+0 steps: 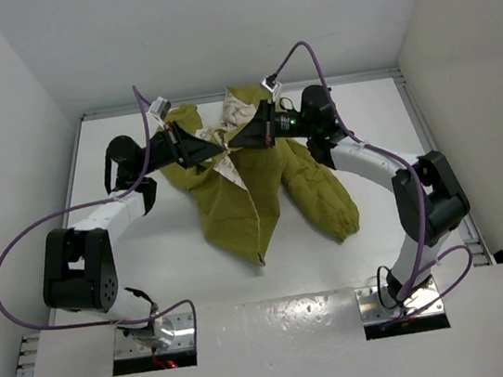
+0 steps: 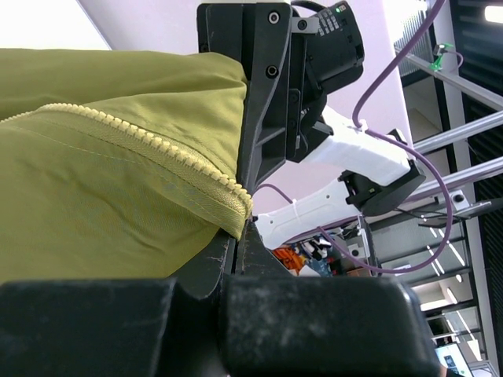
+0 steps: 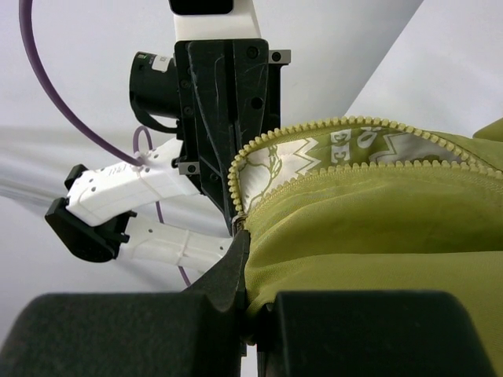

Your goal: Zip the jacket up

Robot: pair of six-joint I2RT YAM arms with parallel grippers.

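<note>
The olive-yellow jacket (image 1: 236, 209) hangs from both grippers over the middle of the white table, its body and one sleeve (image 1: 328, 198) trailing toward me. Cream lining (image 1: 239, 110) shows at the top. My left gripper (image 1: 213, 147) is shut on the jacket's front edge, right at the end of the zipper teeth (image 2: 141, 137); it also shows in the left wrist view (image 2: 240, 228). My right gripper (image 1: 237, 142) faces it, tips almost touching, and is shut on the other edge of the fabric (image 3: 377, 228) beside the zipper's lower end (image 3: 238, 216). The printed lining (image 3: 291, 161) shows between the two tooth rows.
The white table (image 1: 152, 277) is bounded by tall white walls on the left, right and back. The arm bases (image 1: 149, 329) stand at the near edge. Purple cables (image 1: 19, 268) loop off both arms.
</note>
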